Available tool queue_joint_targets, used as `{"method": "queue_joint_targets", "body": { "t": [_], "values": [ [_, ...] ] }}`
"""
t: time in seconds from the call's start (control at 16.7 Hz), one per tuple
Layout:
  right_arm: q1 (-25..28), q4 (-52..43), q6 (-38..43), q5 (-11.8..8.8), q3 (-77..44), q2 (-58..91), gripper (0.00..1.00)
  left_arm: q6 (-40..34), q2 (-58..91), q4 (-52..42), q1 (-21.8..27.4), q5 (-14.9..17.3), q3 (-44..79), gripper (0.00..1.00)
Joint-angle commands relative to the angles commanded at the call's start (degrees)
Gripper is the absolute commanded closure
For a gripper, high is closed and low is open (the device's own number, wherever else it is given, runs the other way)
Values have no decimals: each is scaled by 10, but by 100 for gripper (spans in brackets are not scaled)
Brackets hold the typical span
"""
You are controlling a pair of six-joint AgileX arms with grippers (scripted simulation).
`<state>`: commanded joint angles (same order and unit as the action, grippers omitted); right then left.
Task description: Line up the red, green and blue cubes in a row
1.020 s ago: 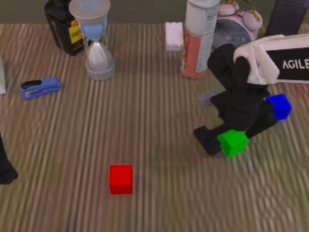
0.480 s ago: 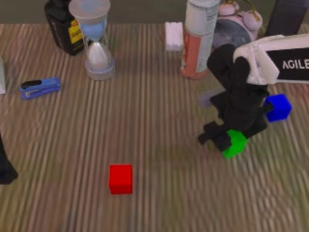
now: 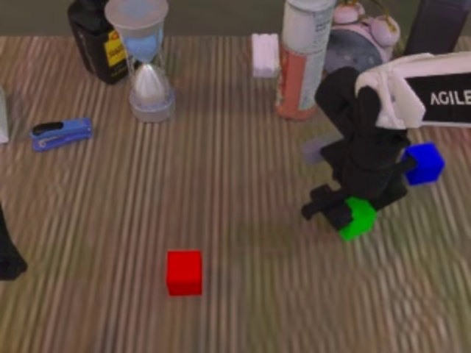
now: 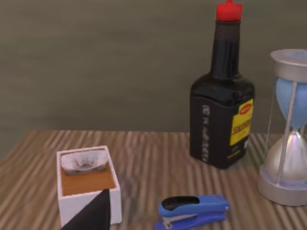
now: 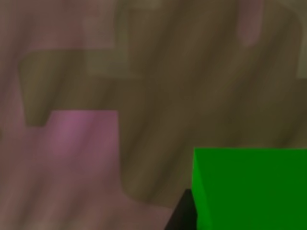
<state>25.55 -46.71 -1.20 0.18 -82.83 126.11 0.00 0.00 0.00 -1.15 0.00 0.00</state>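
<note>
The green cube [image 3: 361, 220] sits right of centre, with my right gripper [image 3: 344, 212] shut on it; its dark fingers press both sides. Up close in the right wrist view the green cube [image 5: 249, 189] fills one corner, a dark finger [image 5: 182, 214] against it. The blue cube [image 3: 425, 163] rests just behind and to the right, partly covered by the arm. Alone near the front, left of centre, lies the red cube [image 3: 184, 272]. My left gripper [image 3: 9, 257] is parked at the left edge.
Along the back stand a dark sauce bottle [image 3: 96, 37], an hourglass [image 3: 149, 73], a pale ridged block [image 3: 265, 54], a spray can [image 3: 303, 59] and an alarm clock [image 3: 360, 37]. A blue stapler [image 3: 62, 133] lies at the left, near a white box [image 4: 86, 184].
One second ago the right gripper's fingers stood wide around the green cube; they have since shut on it and shifted it slightly. Nothing has moved in the last half second.
</note>
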Motion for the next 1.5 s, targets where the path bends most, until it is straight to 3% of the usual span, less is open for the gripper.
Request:
{"method": "queue_joint_targets", "body": {
  "t": [0.3,0.72,1.08,1.26,1.5],
  "values": [
    [0,-12,0,0,-9,-10,100,0,0,0,0,0,0,0],
    [4,-136,-1,-1,-78,-63,100,0,0,0,0,0,0,0],
    [5,-139,8,-1,-81,-61,100,0,0,0,0,0,0,0],
    [34,-147,64,0,-94,-55,100,0,0,0,0,0,0,0],
    [96,-166,200,1,-116,-46,100,0,0,0,0,0,0,0]
  ]
}}
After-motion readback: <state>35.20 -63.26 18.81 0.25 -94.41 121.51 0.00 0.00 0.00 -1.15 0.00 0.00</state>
